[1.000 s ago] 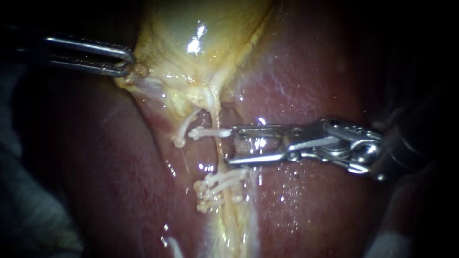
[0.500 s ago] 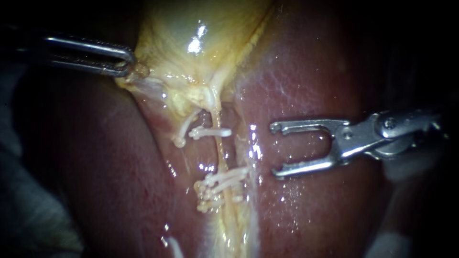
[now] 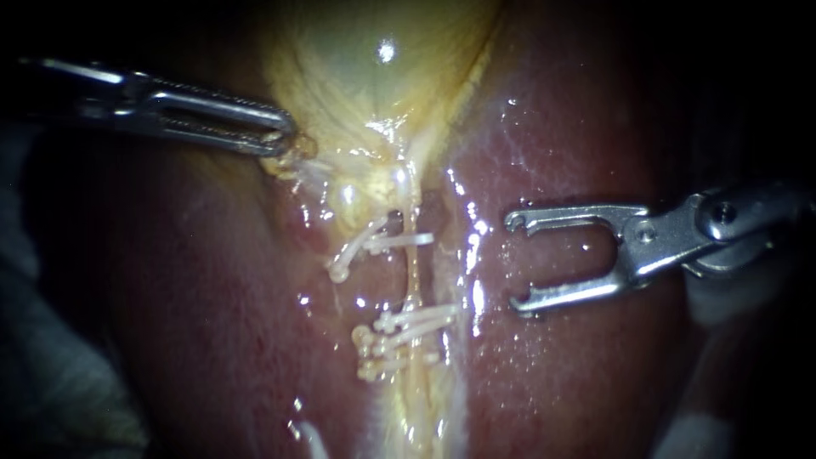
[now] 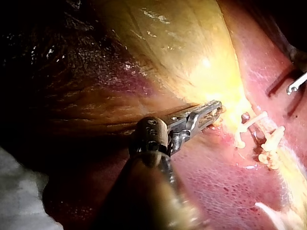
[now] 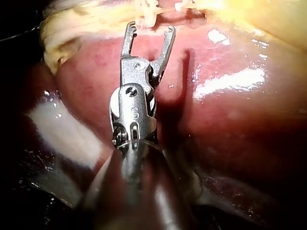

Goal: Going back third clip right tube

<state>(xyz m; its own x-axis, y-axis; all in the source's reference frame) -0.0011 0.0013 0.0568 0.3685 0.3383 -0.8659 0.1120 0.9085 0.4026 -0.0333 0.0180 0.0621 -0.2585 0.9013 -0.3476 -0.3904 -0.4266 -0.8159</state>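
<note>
- Backing the right instrument's pincer (image 3: 512, 262) away from the right tube (image 3: 414, 285): a second ago straddling it, now lying well apart from it over the liver (image 3: 578, 136), toward the view's right. Also shifting the whole scene a little rightward in the endoscope view.
- Keeping this pincer spread apart and empty, with no clip showing between its tips.
- Clamping the left instrument's pincer (image 3: 285, 140) together on the edge of the gallbladder (image 3: 374, 76) and holding it out toward the view's left.
- Judging the clipping as done and the retreat as well under way. Leaving one upper clip (image 3: 401, 241) and a bundle of lower clips (image 3: 408, 327) across the right tube, between the gallbladder and the view's lower edge. Not being able to tell which one is the third. Probably remaining only to carry the right instrument further out.
- Lying crosswise on the up-and-down run of the tube: long axis of the upper clip almost level in the endoscope view, knobbed end pointing to the view's left. Tilting the lower clips' left ends slightly downward.
</note>
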